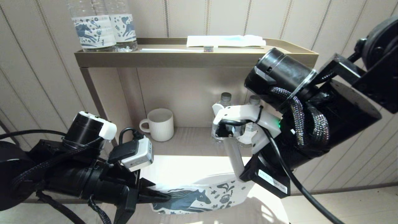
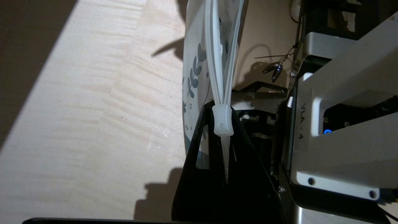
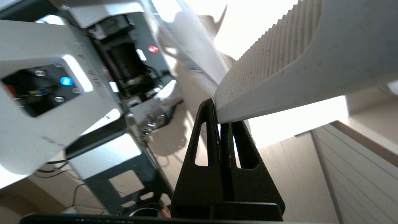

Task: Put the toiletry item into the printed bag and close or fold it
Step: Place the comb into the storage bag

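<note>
The printed bag point(image 1: 199, 196), white with a dark blue horse, hangs flat between my two arms above the lit lower surface. My left gripper point(image 1: 161, 196) is shut on its left end; in the left wrist view the fingers point(image 2: 202, 130) pinch the zip end by the white slider point(image 2: 222, 121), and the bag's point(image 2: 192, 68) zip tracks part further along. My right gripper point(image 1: 247, 174) is shut on the white comb point(image 1: 233, 154), which slants up from the bag's right end. The comb point(image 3: 295, 62) runs back up towards that gripper's wrist camera. Whether the comb's tip is inside the bag is hidden.
A shelf unit stands behind. Its top tray point(image 1: 199, 59) holds two horse-label water bottles point(image 1: 102, 28), a toothbrush point(image 1: 177, 49) and a wrapped packet point(image 1: 225, 40). The lower shelf carries a ribbed white mug point(image 1: 160, 124) and small bottles point(image 1: 225, 99) behind my right wrist.
</note>
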You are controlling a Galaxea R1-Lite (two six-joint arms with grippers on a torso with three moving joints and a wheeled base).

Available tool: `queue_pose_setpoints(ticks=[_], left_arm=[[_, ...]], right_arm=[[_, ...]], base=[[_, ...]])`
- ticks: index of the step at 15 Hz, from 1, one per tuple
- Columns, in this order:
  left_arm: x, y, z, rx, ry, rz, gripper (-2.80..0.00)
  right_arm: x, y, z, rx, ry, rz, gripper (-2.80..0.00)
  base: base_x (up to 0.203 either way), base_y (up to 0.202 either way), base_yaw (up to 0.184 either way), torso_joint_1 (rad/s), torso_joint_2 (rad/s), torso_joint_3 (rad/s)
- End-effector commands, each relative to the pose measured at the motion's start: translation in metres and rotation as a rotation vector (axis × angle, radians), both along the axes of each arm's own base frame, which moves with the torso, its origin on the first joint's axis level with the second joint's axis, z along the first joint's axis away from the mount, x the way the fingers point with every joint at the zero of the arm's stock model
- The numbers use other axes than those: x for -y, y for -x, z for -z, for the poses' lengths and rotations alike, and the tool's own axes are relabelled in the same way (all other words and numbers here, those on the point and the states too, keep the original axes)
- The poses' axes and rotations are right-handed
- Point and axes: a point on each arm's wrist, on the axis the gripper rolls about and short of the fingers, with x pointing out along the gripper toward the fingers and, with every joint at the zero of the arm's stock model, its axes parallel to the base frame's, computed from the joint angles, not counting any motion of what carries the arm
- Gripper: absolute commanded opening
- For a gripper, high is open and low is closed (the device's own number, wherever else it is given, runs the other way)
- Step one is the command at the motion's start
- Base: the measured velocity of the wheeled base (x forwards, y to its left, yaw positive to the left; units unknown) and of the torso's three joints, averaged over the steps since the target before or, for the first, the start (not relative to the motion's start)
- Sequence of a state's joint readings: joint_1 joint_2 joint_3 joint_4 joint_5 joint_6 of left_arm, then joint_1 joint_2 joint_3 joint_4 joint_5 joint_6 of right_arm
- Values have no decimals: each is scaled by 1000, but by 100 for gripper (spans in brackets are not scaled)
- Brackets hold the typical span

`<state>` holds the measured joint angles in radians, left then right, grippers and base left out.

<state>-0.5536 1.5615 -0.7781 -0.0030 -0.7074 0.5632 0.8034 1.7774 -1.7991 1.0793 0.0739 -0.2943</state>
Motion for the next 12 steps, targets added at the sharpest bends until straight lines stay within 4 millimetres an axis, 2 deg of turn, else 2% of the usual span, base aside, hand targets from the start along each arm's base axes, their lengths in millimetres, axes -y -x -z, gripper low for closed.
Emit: queue_pose_setpoints(ticks=[1, 5, 12], left_arm=[[3, -4, 7, -4, -1, 5, -280], [11, -19, 7, 67, 24, -5, -280], [14, -22, 15, 70, 8, 3, -280]], right_arm=[[-1, 2, 1, -30, -20, -24, -280], [-9, -4, -4, 9, -117, -53, -280], [-15, -12, 6, -8, -99, -52, -280]], base=[[0, 0, 0, 0, 0, 0], [0, 0, 0, 0, 0, 0], [0, 0, 0, 0, 0, 0]])
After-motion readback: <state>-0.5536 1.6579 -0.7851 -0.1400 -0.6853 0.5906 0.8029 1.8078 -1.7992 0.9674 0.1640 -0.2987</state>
